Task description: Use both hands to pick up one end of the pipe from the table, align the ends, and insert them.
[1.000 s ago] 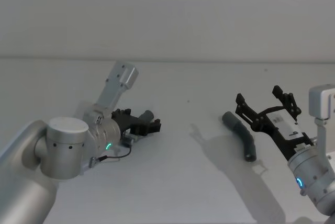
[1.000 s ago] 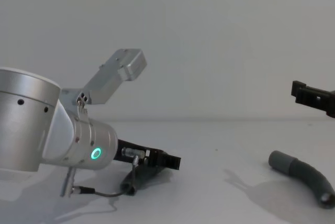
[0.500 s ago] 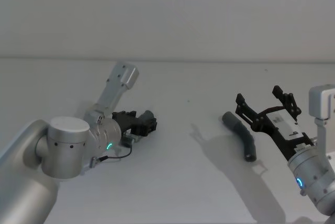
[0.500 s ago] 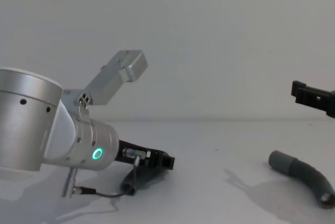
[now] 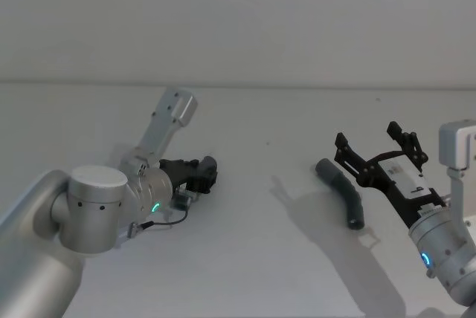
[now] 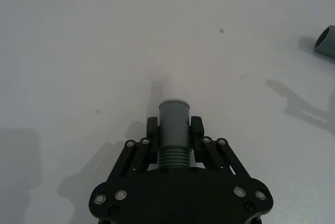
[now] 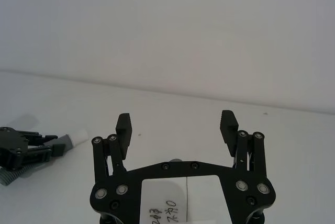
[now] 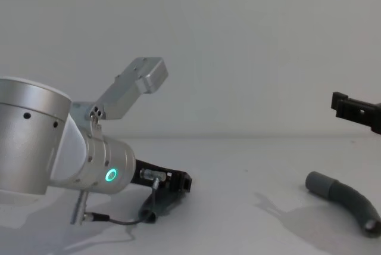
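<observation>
Table (image 5: 268,229) separates left gripper (image 5: 206,172), clamped on shorter pipe (image 6: 174,122), from right gripper (image 7: 176,122); spread, near longer pipe (image 5: 346,195).

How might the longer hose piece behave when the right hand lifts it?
The longer hose piece lies flat on its curve, so rolling seems unlikely. Gripped at its smooth cuff, it may slip or droop. The right hand hovers open nearby; the left hand clamps the shorter piece.

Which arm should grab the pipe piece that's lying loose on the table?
Right. The right gripper hangs open close above the longer piece, while the left gripper is shut on the shorter piece.
</observation>
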